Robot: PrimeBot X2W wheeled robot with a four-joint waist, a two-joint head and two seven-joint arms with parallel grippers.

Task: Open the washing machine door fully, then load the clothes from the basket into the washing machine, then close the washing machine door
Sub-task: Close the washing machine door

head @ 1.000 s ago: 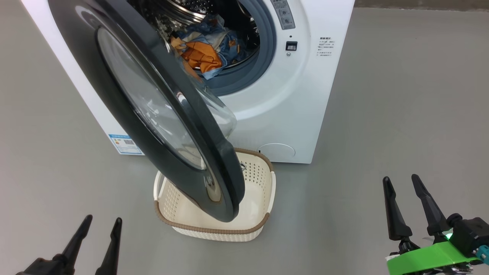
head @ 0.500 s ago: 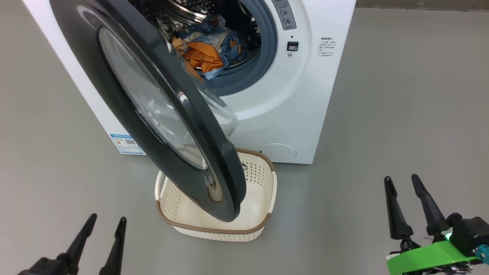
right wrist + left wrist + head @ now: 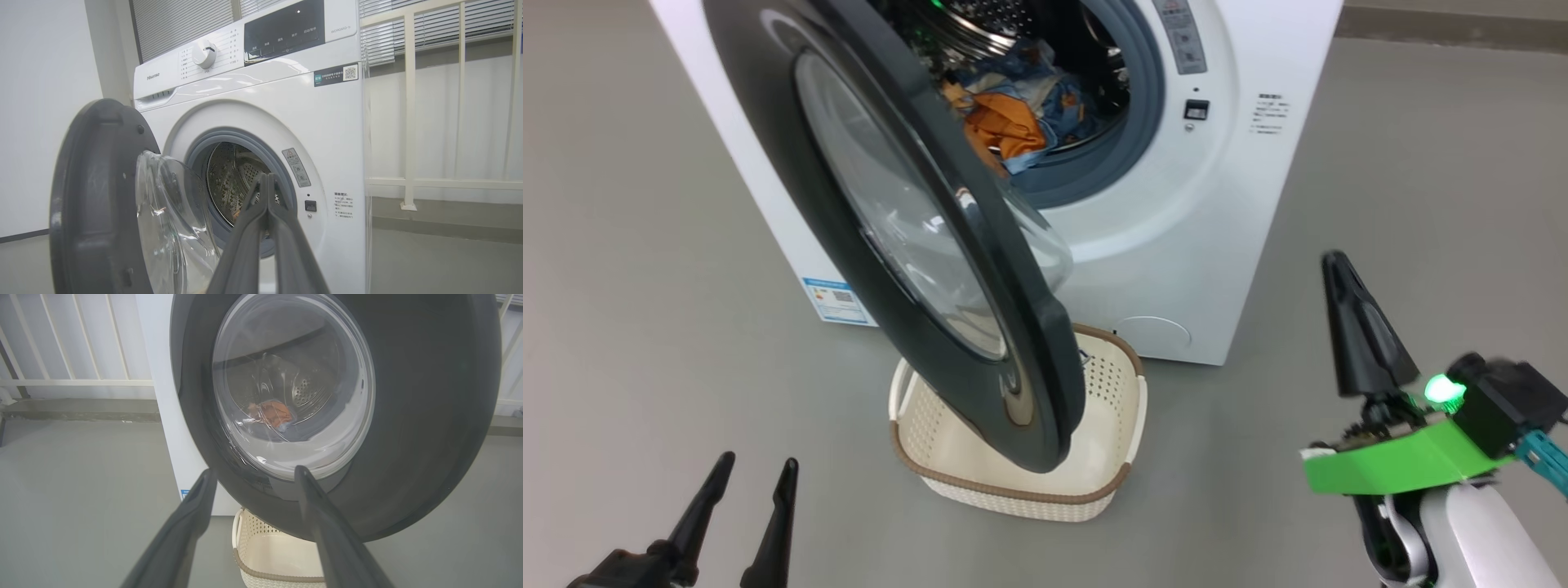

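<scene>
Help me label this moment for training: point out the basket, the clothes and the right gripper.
basket (image 3: pixel 1013 492): head view, brown front rim.
clothes (image 3: pixel 1005 131): head view, orange fabric in the drum.
right gripper (image 3: pixel 1338 269): head view, closed fingertips.

You've got a white washing machine (image 3: pixel 1176 269) with a perforated steel drum (image 3: pixel 992 16) and a grey-blue door seal (image 3: pixel 1135 139). The washing machine door (image 3: pixel 768 147) is a glossy black ring around clear glass. The clothes (image 3: pixel 1021 122) read light blue with orange and cream patches. The basket (image 3: pixel 1115 392) is cream with a hole pattern and a brown woven-look rim. Energy label (image 3: pixel 837 300) is blue, floor (image 3: pixel 645 367) flat grey. Left gripper (image 3: pixel 759 461) and right gripper (image 3: pixel 1335 263) have black fingers; the right carries a bright green bracket (image 3: pixel 1388 469) and a green light (image 3: pixel 1441 390).
</scene>
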